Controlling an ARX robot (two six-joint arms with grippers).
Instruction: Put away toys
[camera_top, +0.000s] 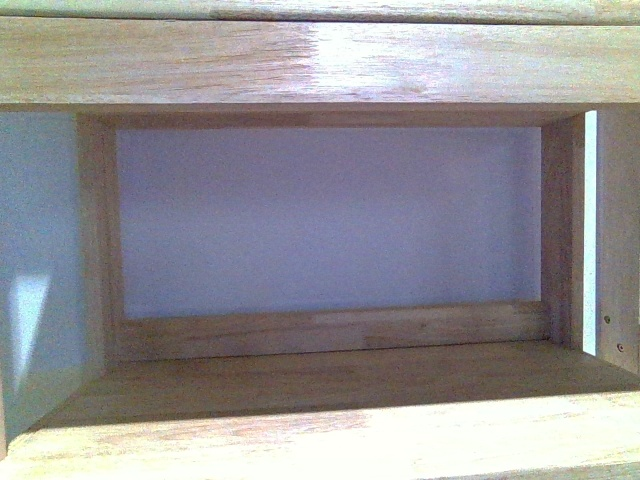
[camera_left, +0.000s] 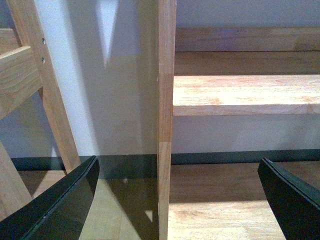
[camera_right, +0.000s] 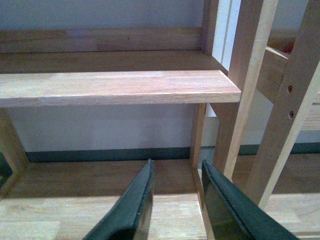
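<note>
A bit of a red object, likely a toy, shows at the upper right of the right wrist view. The front view looks into a wooden shelf compartment with a pale back panel; neither arm appears there. In the left wrist view my left gripper is open wide, with nothing between its dark fingers, and it faces a vertical wooden post of the shelf. In the right wrist view my right gripper is open with a narrow gap, holding nothing, above a lower wooden board.
A horizontal shelf board crosses in front of the right gripper, with upright legs beside it. A slanted wooden brace stands next to the left gripper. Another shelf board lies beyond the post.
</note>
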